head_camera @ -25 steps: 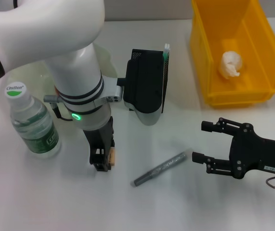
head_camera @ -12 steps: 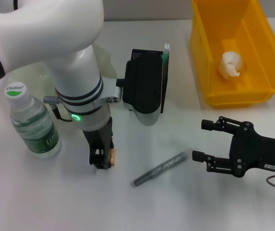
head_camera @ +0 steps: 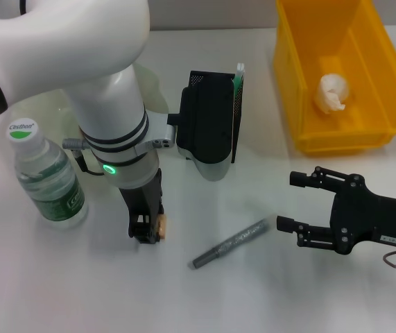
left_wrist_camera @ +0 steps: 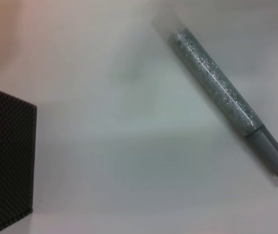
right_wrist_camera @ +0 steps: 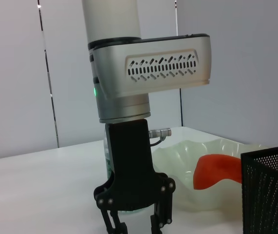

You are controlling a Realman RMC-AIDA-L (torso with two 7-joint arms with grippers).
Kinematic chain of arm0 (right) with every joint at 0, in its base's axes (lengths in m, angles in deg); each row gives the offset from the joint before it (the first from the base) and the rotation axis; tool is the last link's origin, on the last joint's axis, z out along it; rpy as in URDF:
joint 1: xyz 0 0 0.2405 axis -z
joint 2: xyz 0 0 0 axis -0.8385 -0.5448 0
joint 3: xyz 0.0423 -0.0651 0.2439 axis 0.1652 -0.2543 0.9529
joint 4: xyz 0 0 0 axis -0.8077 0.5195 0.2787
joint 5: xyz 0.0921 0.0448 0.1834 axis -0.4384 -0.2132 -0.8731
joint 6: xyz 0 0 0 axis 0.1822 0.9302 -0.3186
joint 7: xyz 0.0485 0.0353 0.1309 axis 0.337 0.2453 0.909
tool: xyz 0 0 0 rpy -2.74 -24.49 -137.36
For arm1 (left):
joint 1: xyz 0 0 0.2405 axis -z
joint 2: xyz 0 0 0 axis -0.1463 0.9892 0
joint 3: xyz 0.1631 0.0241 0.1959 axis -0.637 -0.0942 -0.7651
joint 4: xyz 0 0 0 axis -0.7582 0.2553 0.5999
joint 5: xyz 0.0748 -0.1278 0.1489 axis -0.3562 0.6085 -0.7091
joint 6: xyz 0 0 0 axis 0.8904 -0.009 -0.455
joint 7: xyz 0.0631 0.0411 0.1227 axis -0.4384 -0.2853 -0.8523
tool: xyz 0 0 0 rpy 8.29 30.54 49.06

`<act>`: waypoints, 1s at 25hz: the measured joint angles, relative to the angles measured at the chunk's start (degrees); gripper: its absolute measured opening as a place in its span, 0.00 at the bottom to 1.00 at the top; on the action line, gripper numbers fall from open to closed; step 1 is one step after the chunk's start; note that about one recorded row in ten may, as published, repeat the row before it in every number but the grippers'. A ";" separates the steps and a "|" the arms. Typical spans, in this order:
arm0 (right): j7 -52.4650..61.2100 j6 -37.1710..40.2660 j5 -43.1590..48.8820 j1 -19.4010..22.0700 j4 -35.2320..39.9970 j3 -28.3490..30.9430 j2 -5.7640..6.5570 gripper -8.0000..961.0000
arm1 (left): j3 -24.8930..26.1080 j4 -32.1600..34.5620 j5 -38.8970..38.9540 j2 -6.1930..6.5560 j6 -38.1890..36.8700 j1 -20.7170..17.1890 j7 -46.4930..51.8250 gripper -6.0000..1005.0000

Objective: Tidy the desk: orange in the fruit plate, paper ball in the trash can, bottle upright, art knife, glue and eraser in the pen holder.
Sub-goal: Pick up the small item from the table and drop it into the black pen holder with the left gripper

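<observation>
White desk, left gripper [head_camera: 148, 234] vertical

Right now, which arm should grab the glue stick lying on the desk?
Probably the right. The right gripper is open, low and beside the glue stick. The left gripper is down on the eraser, farther away.

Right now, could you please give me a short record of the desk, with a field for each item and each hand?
bottle: upright, beside left arm
paper ball: inside yellow bin
glue stick: lying on desk, between the hands
eraser: at left hand, on desk
pen holder: upright, something green inside
orange: in fruit plate
right hand: open, empty, facing glue stick
</observation>
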 joint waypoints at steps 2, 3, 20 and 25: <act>0.00 -0.01 0.00 -0.04 0.03 0.00 0.00 0.76 | 0.09 0.18 -0.04 0.00 -0.12 0.00 0.01 0.42; 0.00 -0.01 0.00 -0.04 0.03 0.00 0.00 0.76 | 0.31 0.44 0.07 0.00 -0.29 -0.02 0.02 0.42; 0.09 -0.07 0.29 0.46 0.02 0.28 0.04 0.75 | 5.00 12.70 1.95 0.00 -2.73 -4.28 2.12 0.41; 0.09 -0.03 0.35 0.52 0.04 0.01 0.18 0.75 | 9.56 20.50 6.22 0.11 -5.19 -7.13 2.39 0.41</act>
